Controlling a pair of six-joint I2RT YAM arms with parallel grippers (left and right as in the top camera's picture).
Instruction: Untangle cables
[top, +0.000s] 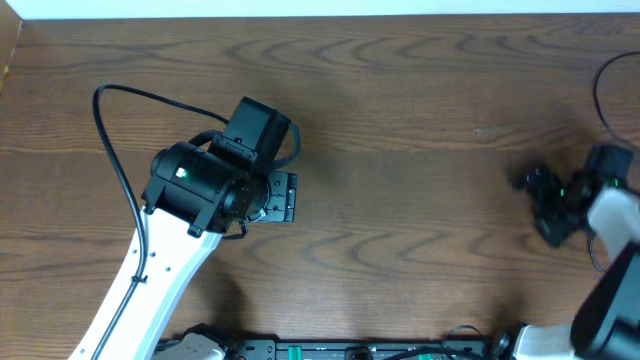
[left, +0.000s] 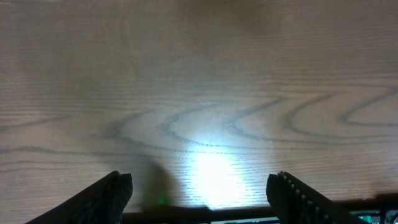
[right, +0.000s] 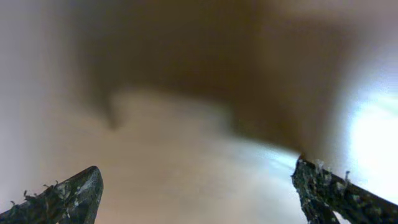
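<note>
Black cables show in the overhead view. My left gripper (top: 281, 197) hangs over the wooden table (top: 400, 150) left of centre. In the left wrist view its fingers (left: 199, 186) are wide apart, with only bare wood between them. My right gripper (top: 545, 205) is near the table's right edge. In the right wrist view its fingers (right: 198, 174) are also wide apart and empty, and that view is blurred.
A thick black lead (top: 115, 150) loops from the left arm across the left of the table. Another arm lead (top: 600, 85) arcs at the far right. The robot base rail (top: 350, 350) runs along the front edge.
</note>
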